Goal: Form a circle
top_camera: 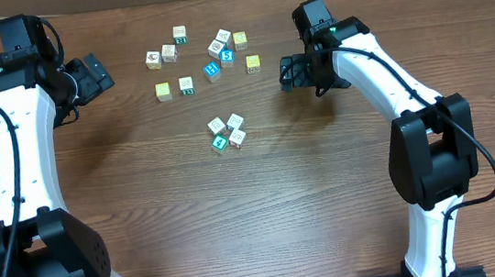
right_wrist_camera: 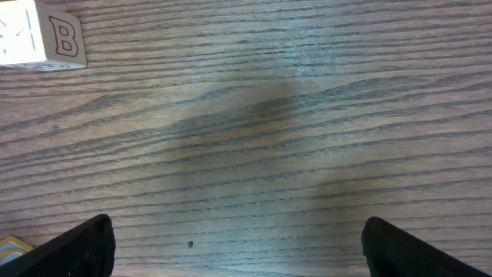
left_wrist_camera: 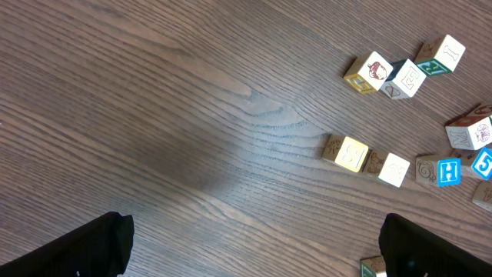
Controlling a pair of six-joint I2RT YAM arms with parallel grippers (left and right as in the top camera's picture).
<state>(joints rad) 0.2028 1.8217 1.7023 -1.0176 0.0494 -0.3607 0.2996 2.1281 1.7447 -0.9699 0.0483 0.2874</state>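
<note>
The circle (top_camera: pixel 235 121) is a tight cluster of four small letter cubes at mid-table, three white-faced and one teal-faced (top_camera: pixel 218 142). My left gripper (top_camera: pixel 99 77) hovers at the far left, well away from it, open with nothing between its fingers (left_wrist_camera: pixel 84 250). In the left wrist view only bare wood lies between the jaws of the left gripper (left_wrist_camera: pixel 254 258). My right gripper (top_camera: pixel 288 72) is up and to the right of the cluster, also open and empty. Bare wood likewise fills the gap of the right gripper (right_wrist_camera: pixel 238 254) in the right wrist view.
Several loose cubes lie scattered behind the cluster, among them a yellow one (top_camera: pixel 162 91), a blue one (top_camera: pixel 213 70) and a white one (top_camera: pixel 179 35). The left wrist view shows this scatter (left_wrist_camera: pixel 346 152). A white B cube (right_wrist_camera: pixel 38 35) sits beyond the right gripper.
</note>
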